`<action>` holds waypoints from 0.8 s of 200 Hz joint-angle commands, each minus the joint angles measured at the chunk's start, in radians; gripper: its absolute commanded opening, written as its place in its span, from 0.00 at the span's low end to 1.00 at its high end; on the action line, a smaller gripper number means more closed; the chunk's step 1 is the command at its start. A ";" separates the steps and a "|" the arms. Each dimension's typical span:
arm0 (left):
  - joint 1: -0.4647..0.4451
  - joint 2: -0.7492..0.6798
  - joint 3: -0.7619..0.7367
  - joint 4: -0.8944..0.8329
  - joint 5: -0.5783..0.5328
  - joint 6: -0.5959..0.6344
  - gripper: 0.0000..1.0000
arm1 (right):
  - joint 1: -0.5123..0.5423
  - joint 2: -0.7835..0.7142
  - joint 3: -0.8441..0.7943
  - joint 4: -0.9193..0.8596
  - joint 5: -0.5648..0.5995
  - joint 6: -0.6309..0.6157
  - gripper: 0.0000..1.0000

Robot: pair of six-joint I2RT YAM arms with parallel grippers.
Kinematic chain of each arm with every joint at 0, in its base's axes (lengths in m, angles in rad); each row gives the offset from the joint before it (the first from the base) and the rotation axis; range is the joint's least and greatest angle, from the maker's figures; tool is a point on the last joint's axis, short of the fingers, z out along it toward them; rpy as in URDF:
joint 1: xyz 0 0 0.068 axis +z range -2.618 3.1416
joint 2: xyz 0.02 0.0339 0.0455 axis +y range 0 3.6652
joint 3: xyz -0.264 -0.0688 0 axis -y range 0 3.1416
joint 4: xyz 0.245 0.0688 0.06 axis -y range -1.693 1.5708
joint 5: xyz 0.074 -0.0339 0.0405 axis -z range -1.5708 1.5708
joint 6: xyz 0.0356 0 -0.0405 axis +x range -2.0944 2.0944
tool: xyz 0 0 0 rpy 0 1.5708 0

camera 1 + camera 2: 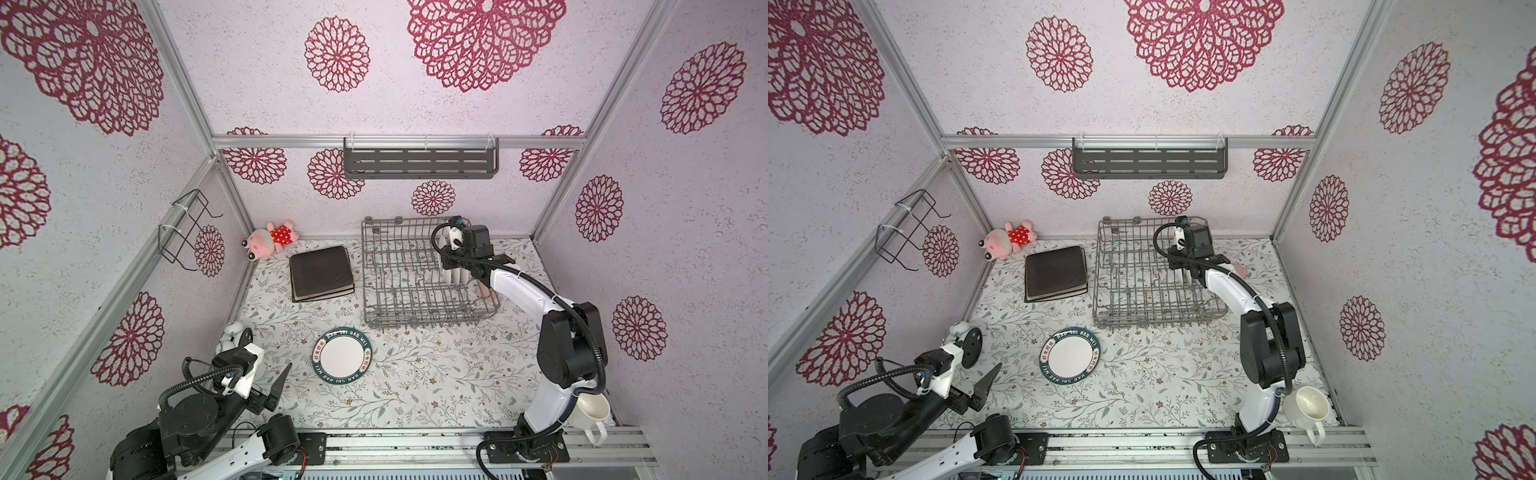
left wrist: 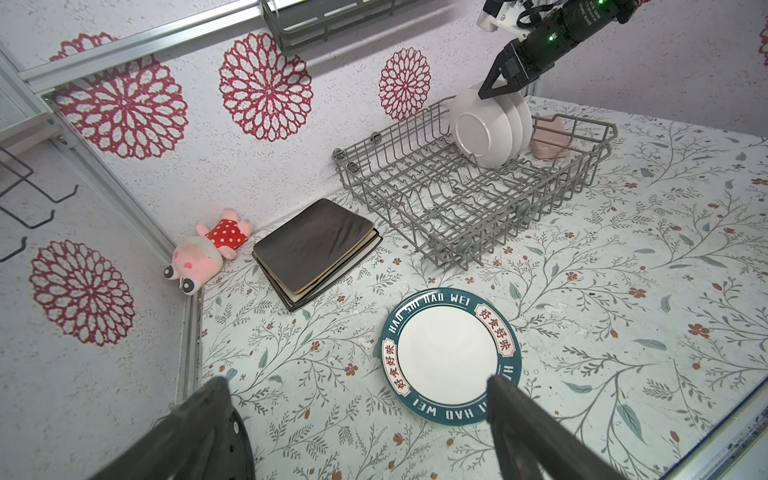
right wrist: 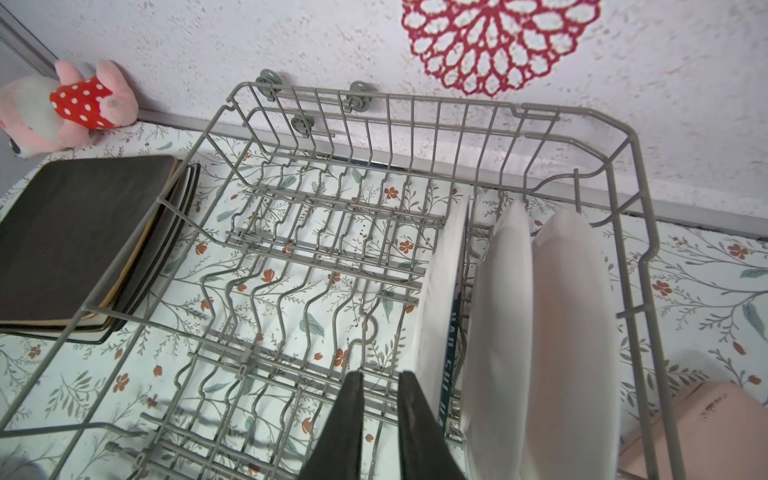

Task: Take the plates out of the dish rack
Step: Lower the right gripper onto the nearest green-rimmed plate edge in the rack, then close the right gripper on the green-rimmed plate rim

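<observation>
Left claw (image 2: 357, 380): dark, tapered fingers spread wide with nothing between them, high over the near left part of the bench (image 1: 415, 382).
Bench: flat, covered in a pale sheet printed with leafy sprigs and small red flowers.
Plush toy (image 1: 270, 241): soft pink animal in a red dotted dress, lying in the far left corner.
Square plates (image 1: 322, 272): unloaded and stacked flat on the bench just left of the dish rack. The top one is dark brown with rounded corners and a faintly rippled face. Pale and dark rims show beneath it.
Round plate (image 1: 341, 356): lies face up on the bench in front of the rack, apart from it. It is glossy white with a teal band of printed letters.
Dish rack (image 1: 428, 320): rectangular basket of grey wire with raised sides and upright bent tines, mostly bare.
Standing plates (image 3: 503, 316): three round white ones on edge between tines at the rack's right end, smooth and glazed.
Right claw (image 3: 380, 376): black fingers only narrowly apart, nothing seen between them, just beside the leftmost standing plate.
Mug (image 1: 590, 411): white, with a handle, by the right arm's base.
</observation>
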 commanded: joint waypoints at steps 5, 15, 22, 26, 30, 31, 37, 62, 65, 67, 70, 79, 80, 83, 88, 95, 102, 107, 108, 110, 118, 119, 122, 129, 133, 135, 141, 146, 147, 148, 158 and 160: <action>-0.012 -0.012 -0.011 0.026 -0.010 -0.006 0.97 | -0.024 -0.054 -0.005 -0.003 -0.007 0.012 0.28; -0.012 -0.010 -0.009 0.027 -0.009 -0.006 0.97 | -0.027 -0.058 -0.005 -0.005 -0.012 0.015 0.29; -0.013 -0.008 -0.008 0.028 -0.007 -0.005 0.97 | -0.030 -0.061 -0.003 -0.007 -0.015 0.017 0.29; -0.013 -0.008 -0.007 0.028 -0.007 -0.005 0.97 | -0.031 -0.061 -0.003 -0.008 -0.016 0.018 0.29; -0.014 -0.007 -0.008 0.028 -0.006 -0.007 0.97 | -0.032 -0.063 -0.003 -0.010 -0.018 0.019 0.30; -0.013 -0.007 -0.008 0.028 -0.006 -0.006 0.97 | -0.033 -0.063 -0.001 -0.010 -0.018 0.019 0.30; -0.013 -0.006 -0.008 0.027 -0.007 -0.007 0.97 | -0.034 -0.064 -0.001 -0.012 -0.019 0.020 0.31; -0.012 -0.009 -0.011 0.031 -0.005 -0.006 0.97 | -0.040 -0.055 0.016 -0.039 -0.033 0.021 0.32; -0.013 -0.008 -0.011 0.031 -0.005 -0.006 0.97 | -0.041 -0.053 0.018 -0.042 -0.035 0.021 0.32; -0.013 -0.008 -0.011 0.032 -0.004 -0.006 0.97 | -0.041 -0.053 0.019 -0.043 -0.035 0.021 0.33; -0.013 -0.008 -0.011 0.032 -0.004 -0.005 0.97 | -0.041 -0.052 0.020 -0.046 -0.036 0.023 0.33; -0.013 -0.009 -0.010 0.032 -0.004 -0.005 0.97 | -0.042 -0.049 0.022 -0.049 -0.038 0.023 0.33; -0.013 -0.009 -0.010 0.032 -0.004 -0.005 0.97 | -0.043 -0.049 0.021 -0.049 -0.038 0.024 0.33; -0.013 -0.009 -0.010 0.032 -0.004 -0.006 0.97 | -0.043 -0.049 0.021 -0.050 -0.040 0.024 0.33; -0.013 -0.008 -0.011 0.032 -0.005 -0.006 0.97 | -0.043 -0.048 0.021 -0.049 -0.042 0.025 0.33; -0.013 -0.009 -0.011 0.032 -0.002 -0.004 0.97 | -0.043 -0.045 0.021 -0.052 -0.044 0.027 0.33; -0.013 -0.008 -0.011 0.032 -0.001 -0.004 0.97 | -0.043 -0.041 0.024 -0.056 -0.049 0.029 0.33; -0.013 -0.009 -0.011 0.032 -0.002 -0.004 0.97 | -0.043 -0.036 0.025 -0.061 -0.052 0.029 0.34; -0.013 -0.010 -0.011 0.032 -0.001 -0.005 0.97 | -0.043 -0.035 0.026 -0.062 -0.052 0.029 0.34; -0.013 -0.010 -0.011 0.032 -0.001 -0.004 0.97 | -0.043 -0.034 0.027 -0.063 -0.054 0.028 0.34; -0.012 -0.011 -0.012 0.032 -0.002 -0.004 0.97 | -0.043 -0.028 0.030 -0.069 -0.055 0.029 0.34; -0.013 -0.011 -0.011 0.032 -0.002 -0.004 0.97 | -0.043 -0.027 0.030 -0.070 -0.055 0.029 0.34; -0.014 -0.011 -0.011 0.032 -0.003 -0.004 0.97 | -0.043 -0.025 0.029 -0.070 -0.054 0.029 0.35; -0.013 -0.015 -0.011 0.032 -0.003 -0.004 0.97 | -0.043 -0.023 0.028 -0.071 -0.049 0.029 0.35; -0.013 -0.015 -0.011 0.032 -0.004 -0.004 0.97 | -0.043 -0.022 0.027 -0.073 -0.047 0.029 0.36; -0.013 -0.015 -0.011 0.032 -0.004 -0.004 0.97 | -0.044 -0.020 0.027 -0.072 -0.046 0.029 0.36; -0.013 -0.016 -0.011 0.032 -0.005 -0.004 0.97 | -0.043 -0.019 0.027 -0.073 -0.045 0.028 0.36; -0.014 -0.017 -0.011 0.032 -0.005 -0.004 0.97 | -0.043 -0.018 0.027 -0.071 -0.045 0.027 0.36; -0.013 -0.016 -0.011 0.032 -0.005 -0.004 0.97 | -0.043 -0.016 0.027 -0.072 -0.046 0.027 0.36; -0.013 -0.016 -0.011 0.032 -0.004 -0.004 0.97 | -0.043 -0.016 0.028 -0.073 -0.046 0.027 0.36; -0.013 -0.018 -0.011 0.032 -0.006 -0.004 0.97 | -0.043 -0.013 0.030 -0.073 -0.046 0.029 0.36; -0.013 -0.018 -0.011 0.032 -0.006 -0.005 0.97 | -0.043 -0.011 0.032 -0.073 -0.046 0.029 0.36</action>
